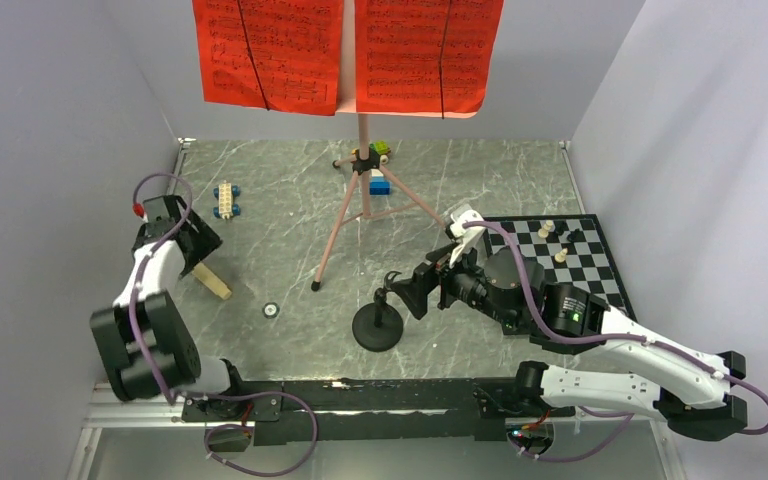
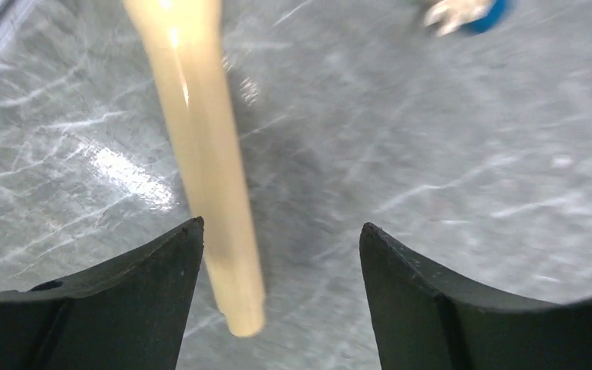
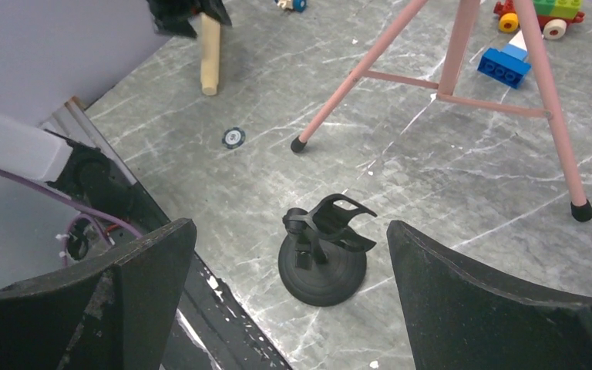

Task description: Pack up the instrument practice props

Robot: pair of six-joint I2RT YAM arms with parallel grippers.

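The beige microphone (image 1: pixel 212 280) lies on the table at the left; only its handle (image 2: pixel 208 154) shows. My left gripper (image 1: pixel 195 250) hovers over it, open, the handle running between the jaws close to the left finger (image 2: pixel 146 285). The small black round-base mic stand (image 1: pixel 378 325) stands near the front centre, its clip empty. My right gripper (image 1: pixel 410 290) hangs just right of and above it, wide open, with the stand (image 3: pixel 324 262) seen between its fingers. The pink music stand (image 1: pixel 364 130) stands at the back with red sheet-music pages (image 1: pixel 268 50) on its desk.
A chessboard (image 1: pixel 570 260) with pieces lies at the right, under my right arm. Toy block cars (image 1: pixel 227 200) (image 1: pixel 375 155) and a blue block (image 1: pixel 380 185) sit near the tripod legs (image 3: pixel 455 69). A small round disc (image 1: pixel 272 310) lies near the front. Walls close in on three sides.
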